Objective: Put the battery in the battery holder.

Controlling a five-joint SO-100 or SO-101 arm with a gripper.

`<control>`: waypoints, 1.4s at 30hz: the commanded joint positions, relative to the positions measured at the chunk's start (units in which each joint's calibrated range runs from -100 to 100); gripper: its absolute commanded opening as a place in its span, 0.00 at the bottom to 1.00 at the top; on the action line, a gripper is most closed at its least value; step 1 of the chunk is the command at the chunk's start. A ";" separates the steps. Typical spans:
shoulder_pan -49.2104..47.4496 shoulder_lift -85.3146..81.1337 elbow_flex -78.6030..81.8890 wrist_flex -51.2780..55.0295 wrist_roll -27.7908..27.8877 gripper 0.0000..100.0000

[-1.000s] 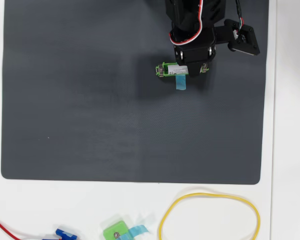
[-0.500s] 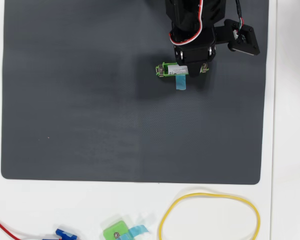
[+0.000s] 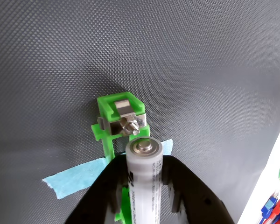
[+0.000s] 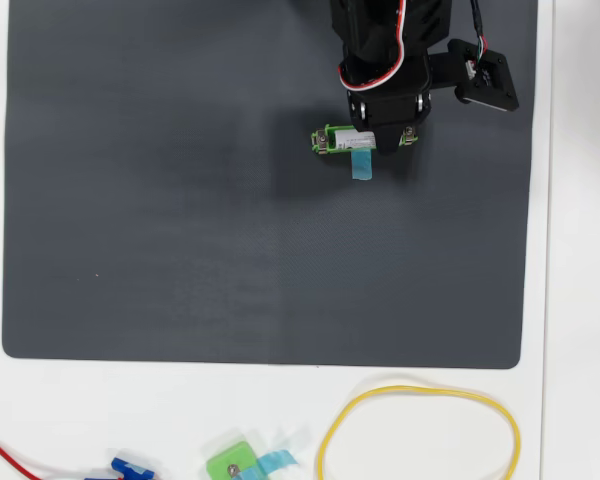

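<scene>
One arm reaches over the far right part of a dark grey mat (image 4: pixel 180 200), its black gripper (image 4: pixel 358 134) closed on the battery (image 3: pixel 143 179), which is clamped between the two black fingers (image 3: pixel 189 196) in the wrist view. Seen from that camera, the silver-white cylinder sits directly over the battery holder (image 3: pixel 117 119), its grey end just beside the metal contact at the frame's exposed end; whether it is fully seated cannot be told. Light blue tape (image 4: pixel 361 165) crosses the green frame and lies on the mat toward the near side. Near the front edge, on the white table (image 4: pixel 580 300), lie a yellow loop of cable (image 4: pixel 420 391), a smaller squarish green piece (image 4: pixel 230 462) with blue tape, and a red wire (image 4: pixel 10 455) at the left.
</scene>
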 commanded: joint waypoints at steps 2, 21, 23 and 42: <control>-0.42 -0.27 -1.26 -0.24 0.24 0.00; 1.76 -0.35 -3.38 0.72 3.68 0.00; 1.76 -0.35 -3.91 2.38 3.84 0.00; 3.62 0.50 -9.81 11.12 5.30 0.00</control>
